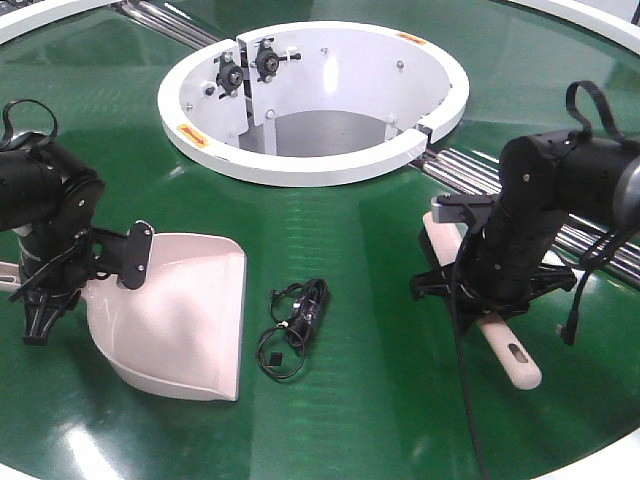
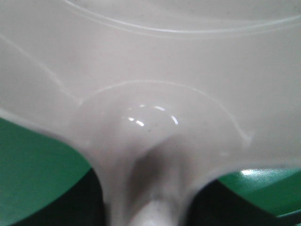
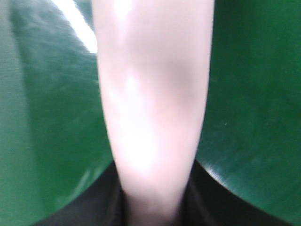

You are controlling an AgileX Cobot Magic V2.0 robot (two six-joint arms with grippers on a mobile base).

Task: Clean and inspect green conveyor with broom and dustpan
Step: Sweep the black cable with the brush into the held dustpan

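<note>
From the front, the left gripper (image 1: 100,272) was a knot of black links at the back wall of the dustpan (image 1: 175,320), and its jaws were hard to read there. The left wrist view, blurred and very close, showed dark fingers pressed to either side of the handle – clenched on it. The pan lay with its mouth to the right on the green conveyor (image 1: 350,410), beside a black cable bundle (image 1: 295,320).

The right gripper (image 1: 490,300) hid the middle of the broom (image 1: 525,375); only the slotted handle end and a pale tip near the metal rollers (image 1: 470,165) showed. Its bristles were out of sight. The right wrist view showed the handle gripped between dark fingers. The white ring (image 1: 300,165) appeared only from the front.
</note>
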